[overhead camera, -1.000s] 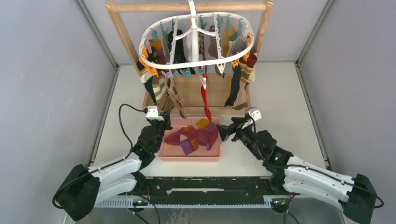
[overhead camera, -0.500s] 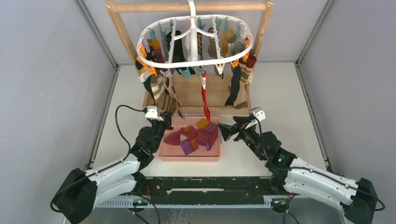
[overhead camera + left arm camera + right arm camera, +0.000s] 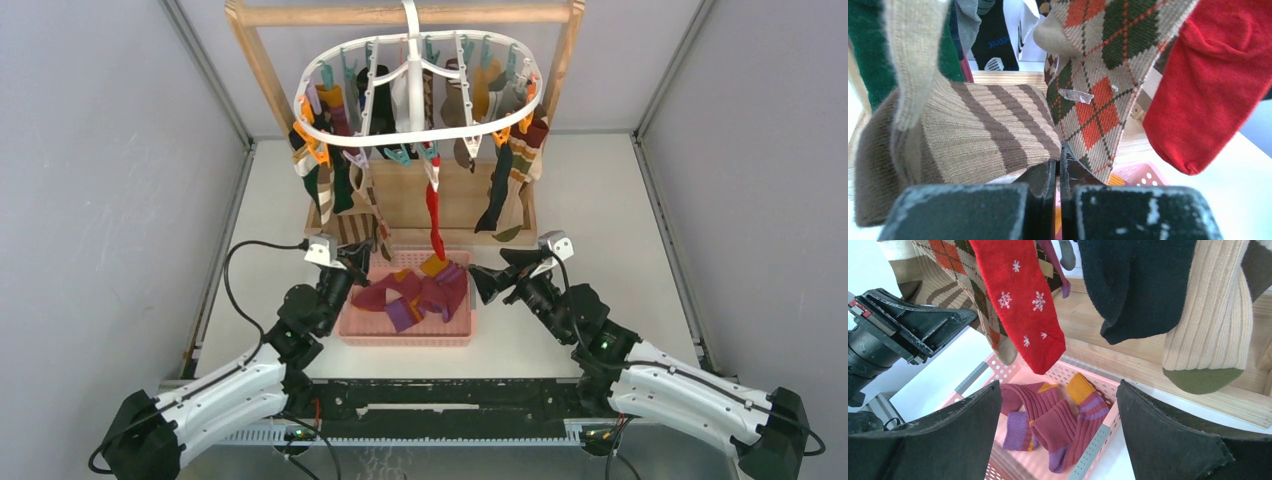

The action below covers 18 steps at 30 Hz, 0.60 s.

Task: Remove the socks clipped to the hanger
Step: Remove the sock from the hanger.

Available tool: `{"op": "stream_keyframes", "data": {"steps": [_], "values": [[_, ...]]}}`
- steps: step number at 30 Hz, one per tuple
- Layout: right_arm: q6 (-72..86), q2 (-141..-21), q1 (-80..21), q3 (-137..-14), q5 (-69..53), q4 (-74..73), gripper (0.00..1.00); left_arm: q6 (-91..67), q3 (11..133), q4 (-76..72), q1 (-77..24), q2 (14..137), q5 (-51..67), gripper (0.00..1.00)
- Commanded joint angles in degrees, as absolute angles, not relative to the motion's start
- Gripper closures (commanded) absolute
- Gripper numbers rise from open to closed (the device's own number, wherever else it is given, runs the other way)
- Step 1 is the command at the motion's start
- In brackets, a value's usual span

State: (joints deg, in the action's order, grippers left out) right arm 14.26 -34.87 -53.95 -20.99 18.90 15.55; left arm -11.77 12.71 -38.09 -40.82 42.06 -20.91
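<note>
The white oval hanger (image 3: pixel 412 95) hangs from the wooden frame with several socks clipped round its rim. My left gripper (image 3: pixel 358 260) is under the front-left socks. In the left wrist view its jaws (image 3: pixel 1058 155) are shut on the lower corner of a beige sock with brown stripes (image 3: pixel 973 130). An argyle sock (image 3: pixel 1093 90) hangs just behind the right finger, and a red sock (image 3: pixel 1208 90) further right. My right gripper (image 3: pixel 487 280) stands open and empty (image 3: pixel 1058 385), right of the red sock (image 3: pixel 1020 300).
A pink basket (image 3: pixel 345 330) between the grippers holds maroon, purple and mustard socks (image 3: pixel 415 295). The wooden frame stand (image 3: pixel 400 14) rises behind it. A black sock (image 3: pixel 1138 285) and a beige, green-toed sock (image 3: pixel 1208 330) hang above the right gripper. Grey walls close in both sides.
The left gripper has closed on the striped sock's corner and risen slightly towards the socks. The right arm has edged a little upwards. The hanger has swung a little.
</note>
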Motion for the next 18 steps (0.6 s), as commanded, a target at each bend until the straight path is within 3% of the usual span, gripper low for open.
{"op": "stream_keyframes", "data": {"steps": [1, 18], "values": [[14.15, -33.66, -53.63, -21.01, 17.69, 15.70, 0.09, -8.83, 12.56, -36.06, -43.88, 40.18, -23.74, 1.00], [14.15, -28.80, -53.88, -20.83, 17.49, 12.26, 0.09, -1.73, 21.27, -35.79, -57.14, 51.58, -35.08, 1.00]]}}
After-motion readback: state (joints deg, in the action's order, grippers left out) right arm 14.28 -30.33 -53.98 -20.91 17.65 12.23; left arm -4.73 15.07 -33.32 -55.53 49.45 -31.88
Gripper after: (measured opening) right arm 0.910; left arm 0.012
